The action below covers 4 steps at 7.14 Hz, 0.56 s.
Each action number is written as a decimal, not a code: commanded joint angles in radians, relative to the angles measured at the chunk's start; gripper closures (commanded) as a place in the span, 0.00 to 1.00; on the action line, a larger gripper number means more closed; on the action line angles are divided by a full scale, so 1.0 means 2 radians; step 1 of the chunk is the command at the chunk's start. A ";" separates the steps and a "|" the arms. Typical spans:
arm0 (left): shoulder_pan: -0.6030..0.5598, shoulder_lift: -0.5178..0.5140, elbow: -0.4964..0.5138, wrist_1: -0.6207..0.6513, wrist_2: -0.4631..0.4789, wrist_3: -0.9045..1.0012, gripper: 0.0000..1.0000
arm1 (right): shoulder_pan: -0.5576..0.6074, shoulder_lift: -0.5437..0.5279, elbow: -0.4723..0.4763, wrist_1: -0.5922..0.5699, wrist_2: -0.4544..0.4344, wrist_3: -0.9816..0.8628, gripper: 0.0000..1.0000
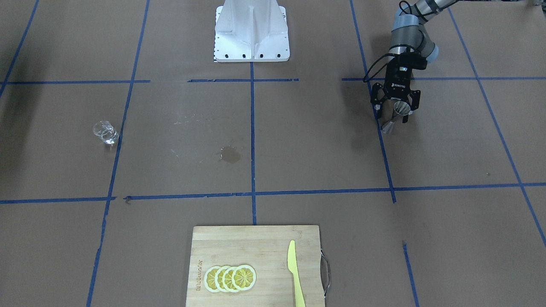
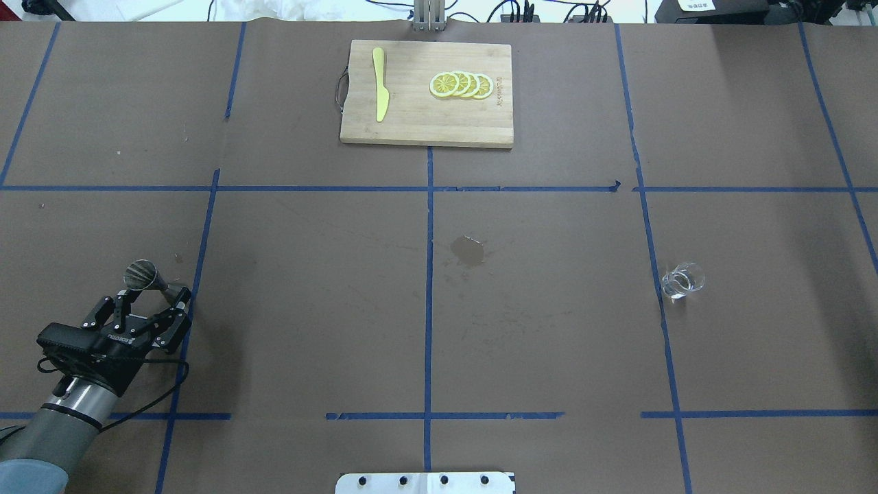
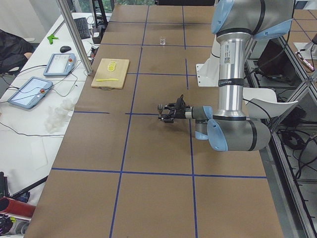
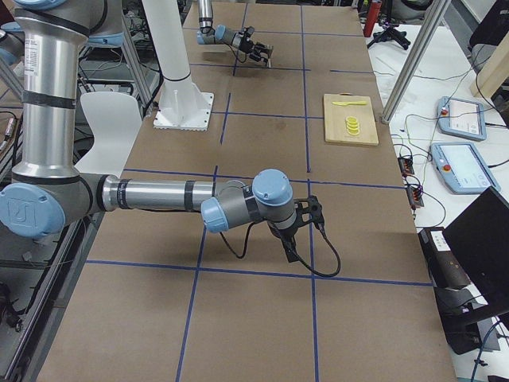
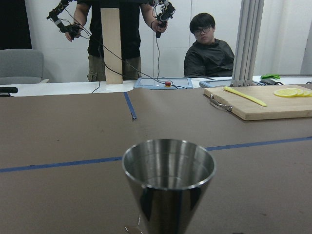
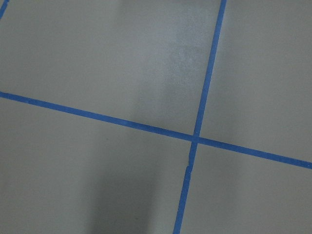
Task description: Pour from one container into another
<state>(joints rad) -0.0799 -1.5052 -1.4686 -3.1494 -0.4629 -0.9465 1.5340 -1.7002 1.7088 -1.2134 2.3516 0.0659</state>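
The steel jigger (image 1: 401,108) stands upright on the brown table near the robot's left side, also in the overhead view (image 2: 143,275) and filling the left wrist view (image 5: 168,183). My left gripper (image 1: 392,115) (image 2: 155,293) is low at the table, open, with its fingers on either side of the jigger and gaps showing. The clear glass cup (image 1: 105,131) (image 2: 682,280) stands alone far across the table on the robot's right side. My right gripper (image 4: 305,213) shows only in the exterior right view, hanging over bare table; it is open.
A wooden cutting board (image 2: 411,130) with lemon slices (image 2: 461,84) and a yellow knife (image 2: 380,84) lies at the far middle edge. A dark wet stain (image 2: 469,251) marks the table centre. The robot's white base (image 1: 251,32) is at the near middle edge. People stand beyond the table.
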 commanded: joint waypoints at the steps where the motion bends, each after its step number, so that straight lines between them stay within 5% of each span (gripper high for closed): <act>1: -0.001 0.000 0.000 -0.005 0.001 0.000 0.15 | 0.000 0.001 0.000 0.000 0.000 0.001 0.00; 3: -0.001 0.001 0.000 -0.005 0.001 0.000 0.15 | 0.000 0.001 0.000 0.000 0.000 0.000 0.00; 4: -0.001 0.001 0.000 -0.005 0.001 0.000 0.26 | 0.000 0.001 0.000 0.000 0.000 0.001 0.00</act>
<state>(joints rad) -0.0812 -1.5038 -1.4682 -3.1602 -0.4617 -0.9465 1.5340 -1.6982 1.7089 -1.2134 2.3516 0.0664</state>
